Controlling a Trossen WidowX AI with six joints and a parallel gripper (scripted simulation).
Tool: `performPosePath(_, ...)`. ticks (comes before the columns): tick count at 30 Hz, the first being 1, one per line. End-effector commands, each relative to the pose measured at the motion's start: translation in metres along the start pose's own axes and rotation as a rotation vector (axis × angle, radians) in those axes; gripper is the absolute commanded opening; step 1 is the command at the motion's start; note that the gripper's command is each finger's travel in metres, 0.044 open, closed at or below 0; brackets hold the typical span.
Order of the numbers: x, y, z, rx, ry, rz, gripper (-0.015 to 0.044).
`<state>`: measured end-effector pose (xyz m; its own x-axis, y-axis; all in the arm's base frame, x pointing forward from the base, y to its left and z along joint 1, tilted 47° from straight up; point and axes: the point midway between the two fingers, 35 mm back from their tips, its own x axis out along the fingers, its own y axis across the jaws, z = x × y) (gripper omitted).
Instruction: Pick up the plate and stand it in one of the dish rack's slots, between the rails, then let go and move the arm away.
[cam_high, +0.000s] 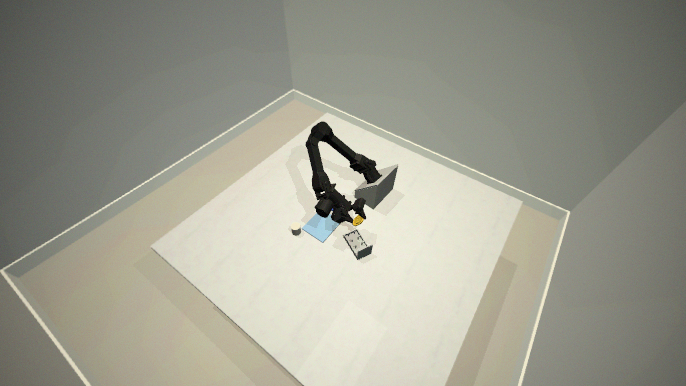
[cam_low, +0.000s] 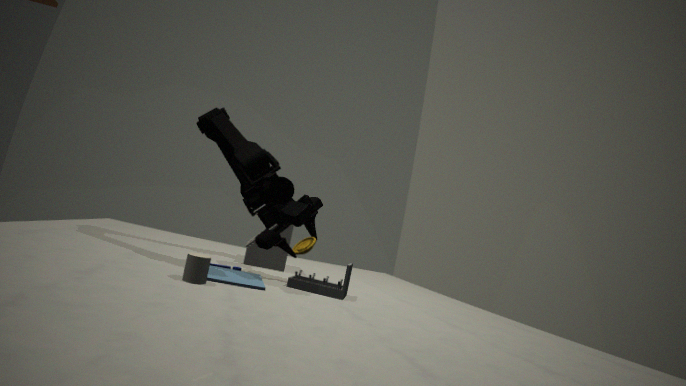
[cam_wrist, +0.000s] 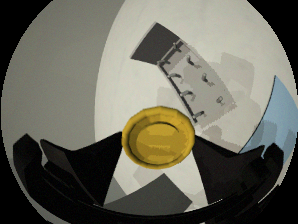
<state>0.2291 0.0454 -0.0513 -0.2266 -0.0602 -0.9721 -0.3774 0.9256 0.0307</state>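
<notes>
The yellow plate (cam_high: 358, 220) (cam_low: 305, 245) (cam_wrist: 159, 138) is held tilted in the air. My gripper is shut on it, with one fingertip at each side of the rim. The dark grey dish rack (cam_high: 364, 253) (cam_low: 316, 287) (cam_wrist: 155, 44) stands on the table with short pegs along its two sides and a tall wall at one end. The plate hangs above and behind the rack in the exterior view, beyond the end away from the tall wall, and does not touch it.
A light blue mat (cam_high: 321, 231) (cam_low: 240, 279) (cam_wrist: 281, 115) lies beside the rack. A short cylinder (cam_high: 296, 229) (cam_low: 196, 269) stands by the mat. A small blue object (cam_low: 236, 268) lies behind the mat. A grey slanted block (cam_high: 381, 191) (cam_low: 267, 257) stands at the arm's base.
</notes>
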Motion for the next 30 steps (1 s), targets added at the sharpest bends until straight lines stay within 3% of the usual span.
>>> performPosePath(1,0.003,-0.002,0.001,-0.069,-0.040,0.050,0.0000)
performPosePath(16,0.013,-0.014,0.004,-0.362,-0.248,0.182,0.0000)
performPosePath(30,0.016,-0.025,0.006,-0.626,-0.504,0.190,0.0000)
